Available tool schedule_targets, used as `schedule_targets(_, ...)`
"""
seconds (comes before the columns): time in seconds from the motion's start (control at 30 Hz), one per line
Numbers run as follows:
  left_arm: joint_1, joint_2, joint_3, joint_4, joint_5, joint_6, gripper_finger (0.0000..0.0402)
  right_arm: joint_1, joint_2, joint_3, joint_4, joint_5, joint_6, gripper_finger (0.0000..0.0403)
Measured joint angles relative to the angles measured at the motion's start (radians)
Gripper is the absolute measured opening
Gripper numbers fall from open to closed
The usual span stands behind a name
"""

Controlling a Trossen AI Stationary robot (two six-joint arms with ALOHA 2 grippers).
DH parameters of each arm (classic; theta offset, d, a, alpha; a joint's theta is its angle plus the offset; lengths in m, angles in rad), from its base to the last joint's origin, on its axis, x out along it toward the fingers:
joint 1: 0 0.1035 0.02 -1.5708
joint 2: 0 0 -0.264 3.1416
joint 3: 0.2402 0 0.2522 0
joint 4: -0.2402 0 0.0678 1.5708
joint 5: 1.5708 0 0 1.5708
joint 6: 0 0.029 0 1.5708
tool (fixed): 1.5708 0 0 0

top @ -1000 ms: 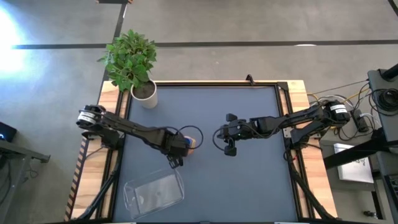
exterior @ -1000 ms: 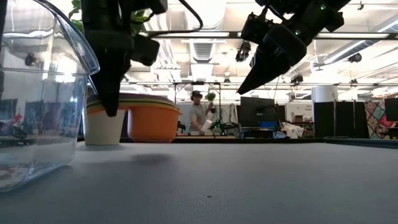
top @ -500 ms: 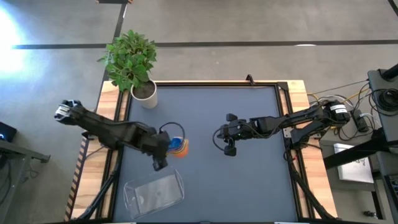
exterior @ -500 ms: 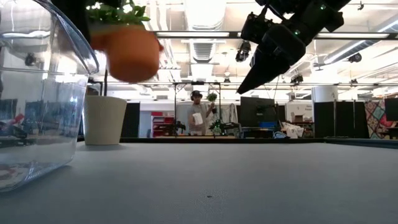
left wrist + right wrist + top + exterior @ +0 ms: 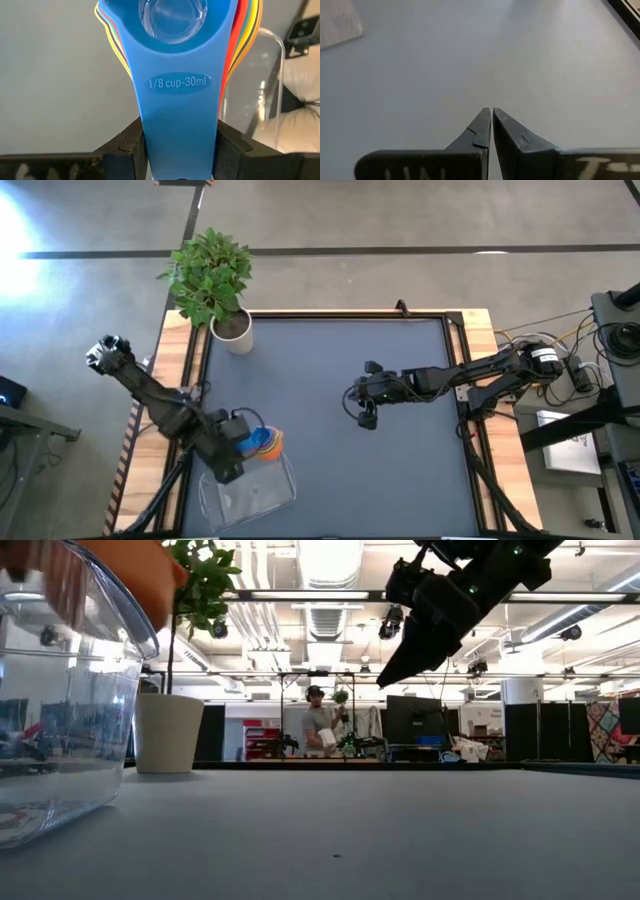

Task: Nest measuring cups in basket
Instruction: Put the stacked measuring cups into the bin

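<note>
Measuring cups (image 5: 178,60): nested stack, blue cup innermost, marked "1/8 cup-30ml"; orange, red, yellow and teal edges fan beneath; handles clamped together, held above the basket's rim.
Basket (image 5: 262,492): clear rectangular tray, upright on desk.

The measuring cups (image 5: 180,60) clamped in the dark left end effector (image 5: 180,150) form a stack of colours: blue on the face toward the wrist camera, with pale raised lettering on its handle, and edges of yellow, teal, red and orange fanning out behind it. Just beyond the end effector, the basket (image 5: 250,488) is clear and colourless. The tabletop (image 5: 400,480) is a flat dark grey-blue inside a black frame, with pale wood strips along its sides. Far from both end effectors, a leafy green plant stands in a white pot (image 5: 233,332). The right end effector (image 5: 491,122) is black with white lettering.
</note>
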State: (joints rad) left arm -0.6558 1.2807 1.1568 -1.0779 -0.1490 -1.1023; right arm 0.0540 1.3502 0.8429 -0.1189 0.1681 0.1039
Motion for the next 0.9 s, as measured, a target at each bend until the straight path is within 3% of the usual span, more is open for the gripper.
schedule_targets(0.47,-0.187,0.075,0.075,-0.004,-0.069,-0.198,0.0133,0.000,0.000,-0.003,0.005,0.001,0.046,0.0009)
schedule_targets(0.9,-0.263,0.404,0.259,-0.090,-0.069,-0.201,0.0133,0.001,0.000,-0.005,0.005,0.000,0.056,0.0009)
